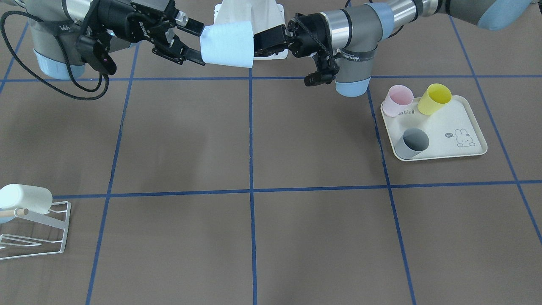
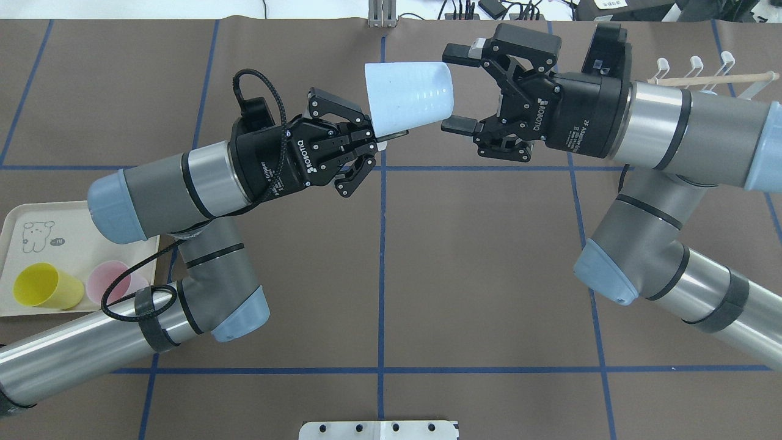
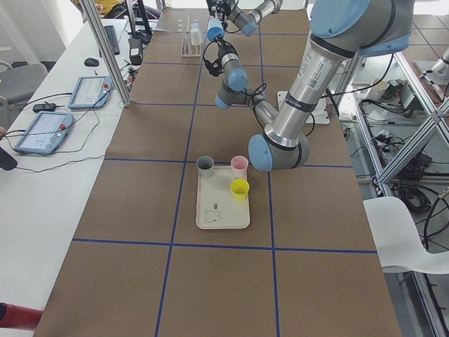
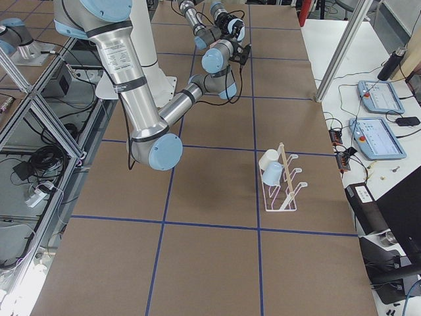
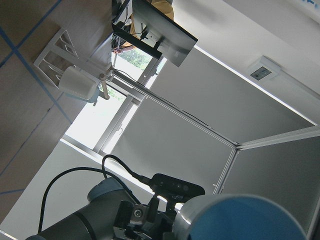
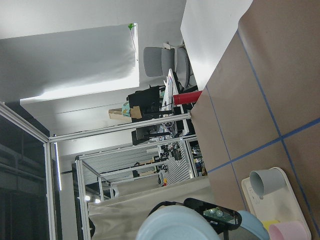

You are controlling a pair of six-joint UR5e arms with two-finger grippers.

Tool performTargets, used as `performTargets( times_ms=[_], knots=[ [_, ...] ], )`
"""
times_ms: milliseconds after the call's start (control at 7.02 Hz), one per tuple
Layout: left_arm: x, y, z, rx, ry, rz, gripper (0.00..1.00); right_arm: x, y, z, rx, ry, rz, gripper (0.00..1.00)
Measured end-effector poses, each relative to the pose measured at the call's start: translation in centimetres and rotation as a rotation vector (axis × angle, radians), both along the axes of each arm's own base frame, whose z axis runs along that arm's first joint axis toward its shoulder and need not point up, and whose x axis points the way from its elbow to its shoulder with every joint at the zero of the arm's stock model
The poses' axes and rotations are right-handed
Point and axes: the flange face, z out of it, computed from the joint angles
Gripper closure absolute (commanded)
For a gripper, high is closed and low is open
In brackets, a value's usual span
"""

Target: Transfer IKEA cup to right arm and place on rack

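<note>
The handover stood at its midpoint. The left end effector (image 2: 380,139) pinched the rim of the pale blue cup (image 2: 408,96), which lay sideways in the air above the worktop (image 2: 489,275). The right end effector (image 2: 459,90) was spread, straddling the cup's narrow base and apparently not yet pressing it. The right's clamping, the left's release and the carry seemingly remained. The rack (image 2: 715,78), well behind the right end effector's wrist, already bore two other cups (image 1: 21,197).

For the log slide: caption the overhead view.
Mid-air handover: left end effector holds the pale blue cup by its rim; open right end effector brackets its base.
</note>
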Motion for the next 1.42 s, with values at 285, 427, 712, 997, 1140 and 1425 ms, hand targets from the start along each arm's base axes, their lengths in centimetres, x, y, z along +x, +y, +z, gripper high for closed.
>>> performTargets(
  times_ms=[285, 427, 712, 997, 1140, 1425],
  knots=[
    [0.82, -0.01, -0.67, 0.002, 0.002, 0.007, 1.0, -0.22, 0.18, -0.28, 0.002, -0.005, -0.005, 0.01],
    [1.07, 0.15, -0.79, 0.002, 0.003, 0.012, 1.0, -0.29, 0.2, -0.6, 0.005, -0.01, -0.007, 0.01],
    [1.19, 0.34, -0.9, 0.005, 0.004, 0.015, 1.0, -0.4, 0.19, -0.69, 0.005, -0.01, -0.008, 0.02],
    [1.08, 0.47, -1.02, 0.008, 0.008, 0.016, 1.0, -0.45, 0.15, -0.56, 0.004, -0.007, -0.008, 0.04],
    [1.01, 0.51, -1.08, 0.009, 0.01, 0.016, 1.0, -0.44, 0.12, -0.48, 0.004, -0.006, -0.007, 0.23],
    [0.96, 0.49, -1.1, 0.012, 0.009, 0.012, 0.71, -0.38, 0.15, -0.3, 0.003, -0.005, -0.007, 1.0]
  ],
)
